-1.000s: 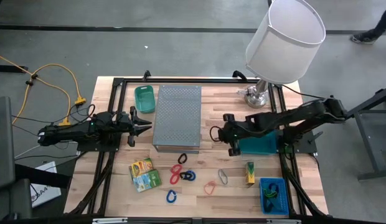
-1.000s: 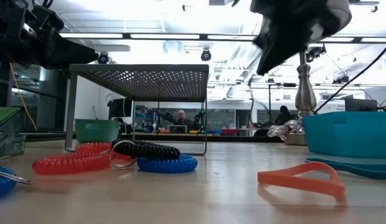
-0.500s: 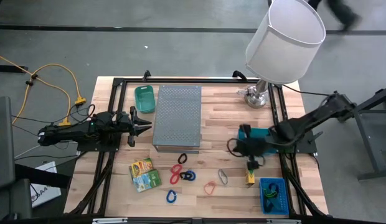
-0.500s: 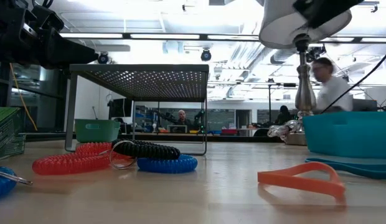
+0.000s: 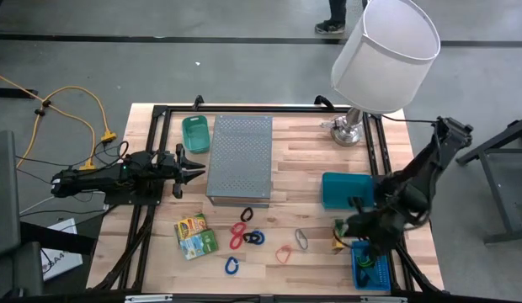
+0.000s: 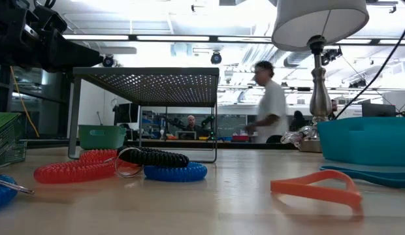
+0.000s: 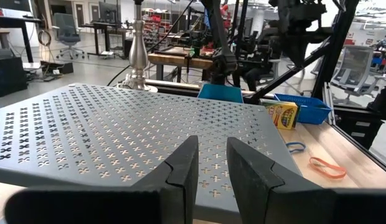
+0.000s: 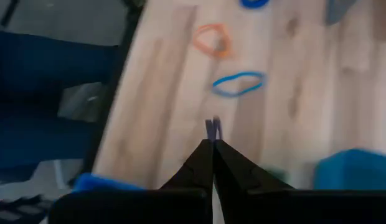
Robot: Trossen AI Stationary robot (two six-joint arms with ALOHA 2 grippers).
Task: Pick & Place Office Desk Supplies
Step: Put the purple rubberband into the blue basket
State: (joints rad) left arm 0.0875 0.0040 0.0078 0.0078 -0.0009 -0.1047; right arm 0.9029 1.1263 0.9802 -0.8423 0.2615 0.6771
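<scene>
Loose desk supplies lie on the wooden table's near half: a red coil [image 5: 239, 232], a dark coil and a blue coil [image 5: 254, 238], a blue clip [image 5: 231, 267], an orange band [image 5: 284, 254], a blue band [image 5: 301, 240] and yellow-green packets [image 5: 194, 236]. Another packet [image 5: 338, 238] stands by the blue tray [image 5: 370, 266]. My right gripper [image 5: 342, 228] hovers shut over that packet, pointing down at a slant [image 8: 212, 144]. My left gripper [image 5: 196, 172] waits open at the table's left, level with the grey perforated shelf [image 7: 137, 130]. My right gripper shows a small bluish sliver [image 8: 211, 128] at its shut fingertips. Whether it is pinched there or lies on the table beyond, I cannot tell.
The grey shelf [image 5: 240, 160] stands mid-table with a green bin [image 5: 194, 133] beside it. A teal bin [image 5: 348, 190] sits right of centre, and a lamp with a white shade [image 5: 386, 52] rises at the far right. A person walks in the room behind [image 6: 271, 104].
My right gripper has swung from beside the teal bin toward the table's near right corner, rising a little and rolling as it went, and has stayed shut. It has left the low view. Nothing on the table has moved.
</scene>
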